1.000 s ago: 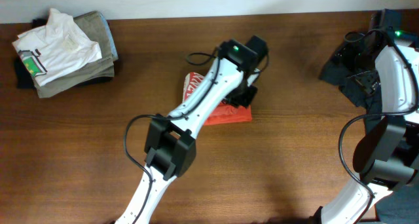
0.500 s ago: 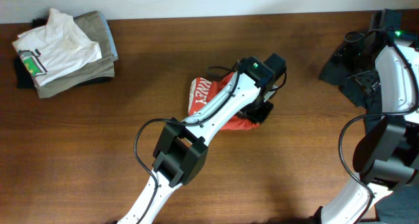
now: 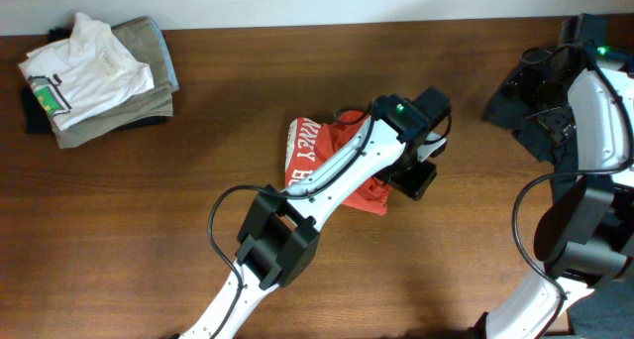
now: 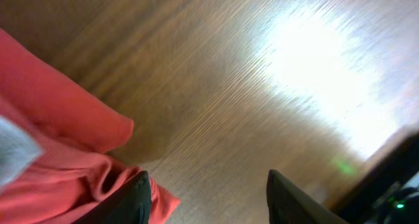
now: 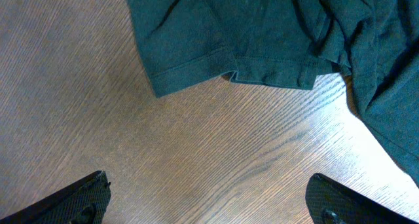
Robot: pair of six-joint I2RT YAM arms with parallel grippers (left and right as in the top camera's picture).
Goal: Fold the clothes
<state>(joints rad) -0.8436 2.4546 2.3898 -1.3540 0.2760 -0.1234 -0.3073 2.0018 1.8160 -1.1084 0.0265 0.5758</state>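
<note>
Orange-red tee (image 3: 369, 195) crumpled, long axis approx diag., lettered edge frame-left

The surface (image 3: 149, 210) is brown wood with fine straight grain, polished enough to throw a bright glare at the upper right of the left wrist view. The T-shirt (image 4: 59, 119) is soft, matt orange-red cloth. The dark garment (image 5: 262, 27) is matt knit, its hem stitched. The left arm (image 3: 342, 161) has a smooth white plastic shell.
</note>
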